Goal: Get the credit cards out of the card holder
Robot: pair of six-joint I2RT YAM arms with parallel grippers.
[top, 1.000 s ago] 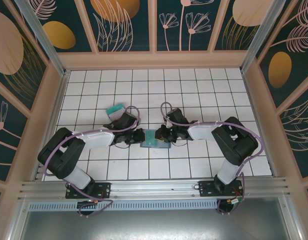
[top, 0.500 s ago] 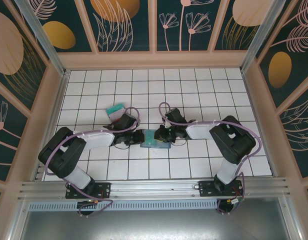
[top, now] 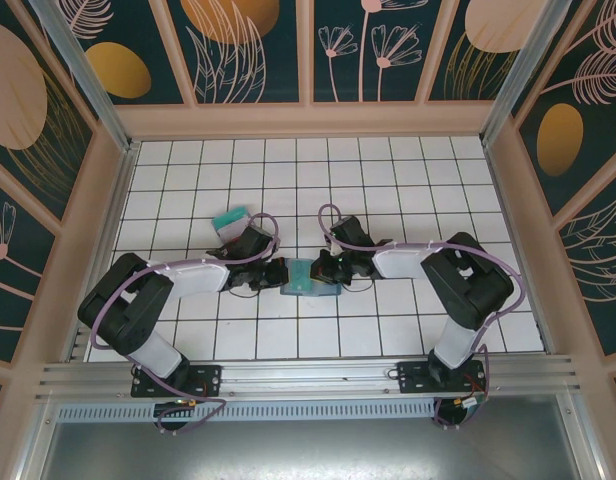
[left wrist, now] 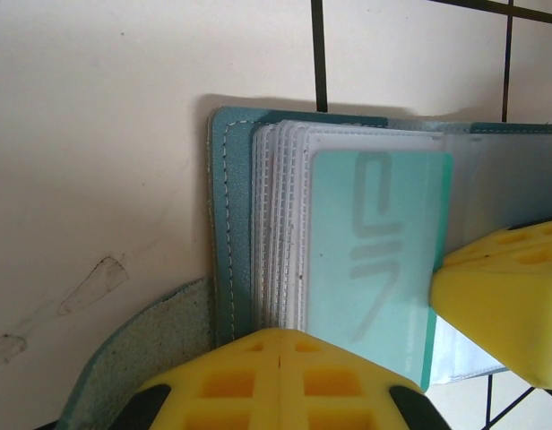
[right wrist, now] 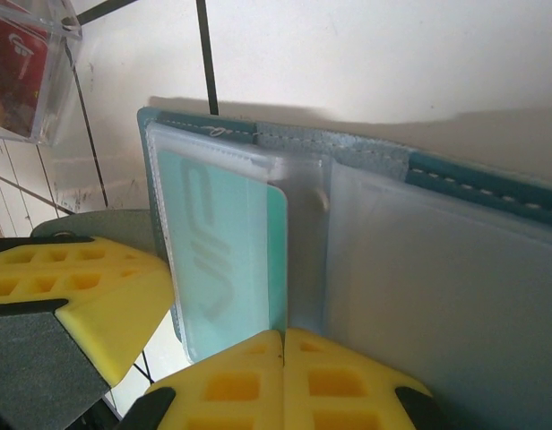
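The card holder (top: 310, 280) lies open on the tiles between my two grippers. Its dark teal cover (left wrist: 224, 224) borders a stack of clear sleeves (left wrist: 280, 215). A teal credit card (left wrist: 379, 260) sits in the top sleeve, one bare edge (right wrist: 276, 260) sticking out of it. My left gripper (left wrist: 280, 333) is shut, the holder's sleeve edges running into its seam. My right gripper (right wrist: 283, 333) is shut at the card's exposed corner. In the top view the left gripper (top: 284, 275) and right gripper (top: 326, 270) face each other across the holder.
A red and teal stack of cards (top: 231, 219) lies just behind the left wrist; a red card (right wrist: 21, 63) shows through something clear. The enclosure's walls (top: 106, 215) ring the tiled floor. Each wrist view catches the other gripper's yellow fingers (left wrist: 500, 296) close by.
The right gripper has closed slightly. The left arm and the holder have stayed put.
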